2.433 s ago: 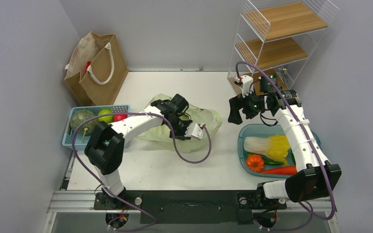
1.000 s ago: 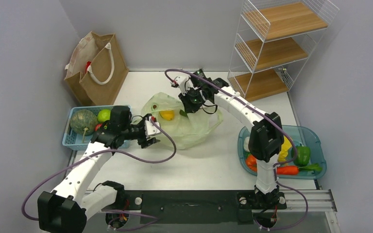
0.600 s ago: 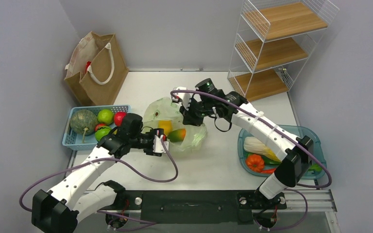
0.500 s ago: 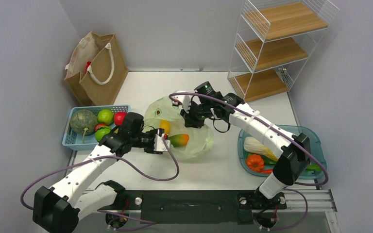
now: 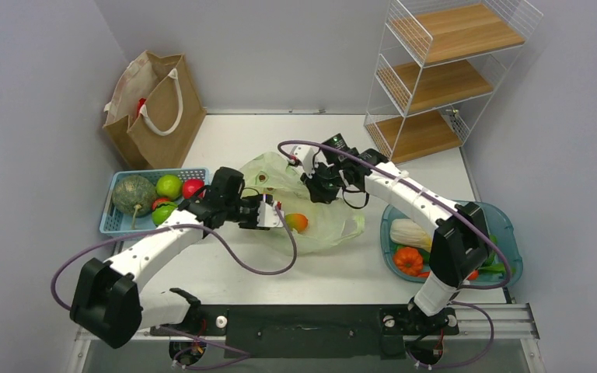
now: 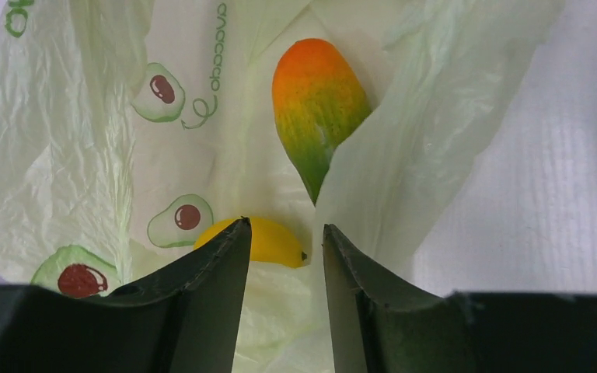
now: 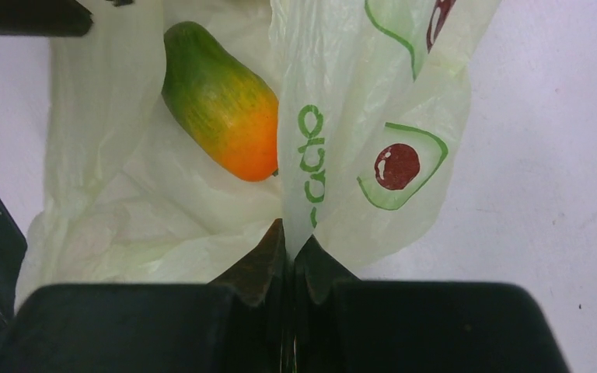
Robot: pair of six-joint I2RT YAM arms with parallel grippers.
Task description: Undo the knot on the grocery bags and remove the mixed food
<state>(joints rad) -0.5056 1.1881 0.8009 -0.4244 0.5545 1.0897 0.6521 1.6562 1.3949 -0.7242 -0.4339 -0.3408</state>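
Well, mango [image 6: 319,116] — green tip twd left pincer [image 6: 285,227].

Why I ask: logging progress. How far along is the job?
Done: the plastic bag lies open. In hand: the right hand pinches its film; the left hand, open, points at the yellow fruit beside the mango. Left: both are inside the bag; the paper bag stands untouched.

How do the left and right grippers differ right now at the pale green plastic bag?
The left gripper has its jaws apart, closed on nothing; the right gripper is shut, pinching a fold of the thin pale green plastic bag. The left points at a small yellow fruit in the bag; the right sits at the bag's edge. Both face the orange-green mango.
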